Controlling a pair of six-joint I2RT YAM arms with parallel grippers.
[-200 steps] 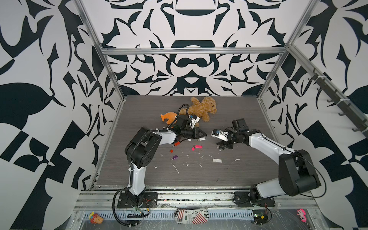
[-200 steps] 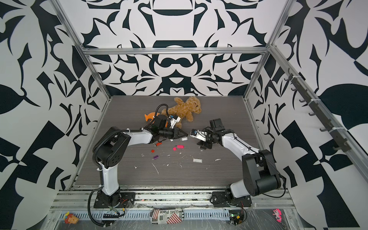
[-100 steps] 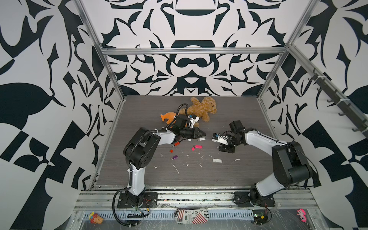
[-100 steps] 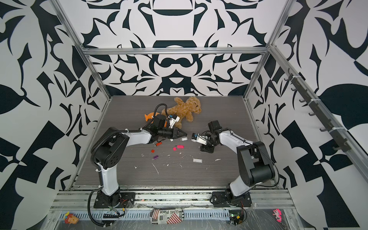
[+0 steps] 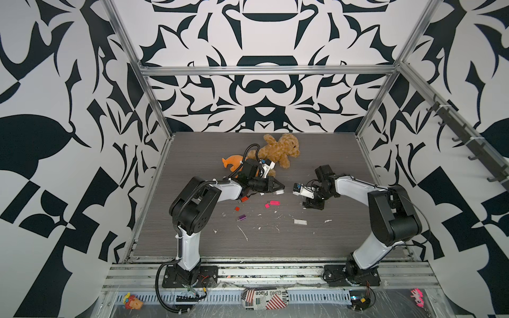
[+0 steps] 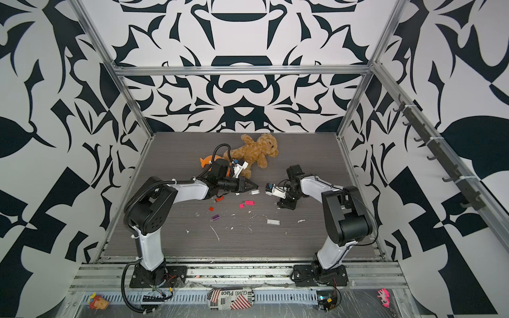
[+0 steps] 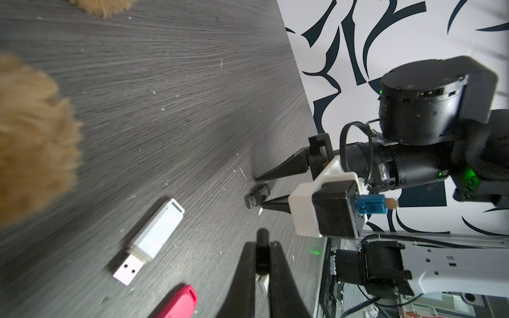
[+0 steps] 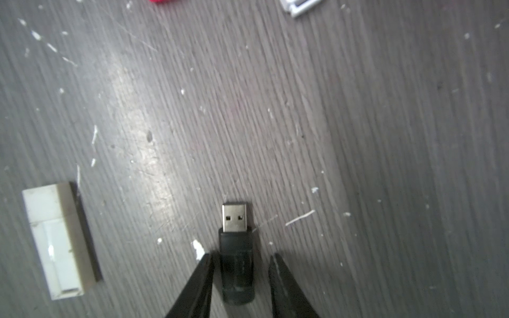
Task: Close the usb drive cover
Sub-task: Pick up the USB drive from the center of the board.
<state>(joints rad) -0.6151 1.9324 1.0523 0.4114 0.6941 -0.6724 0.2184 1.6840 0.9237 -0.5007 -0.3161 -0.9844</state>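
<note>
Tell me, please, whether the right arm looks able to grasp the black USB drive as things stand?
Probably yes. The fingers of the right gripper stand on either side of the black USB drive, with small gaps and nothing between; the white piece lies well aside.

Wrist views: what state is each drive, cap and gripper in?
Black drive: uncapped, flat on table.
Right gripper: open, straddling black drive, not gripping.
Black cap: off, gripped.
Left gripper: shut on black cap.
White drive: uncapped, flat on table.
White cap: off, lying alone.
</note>
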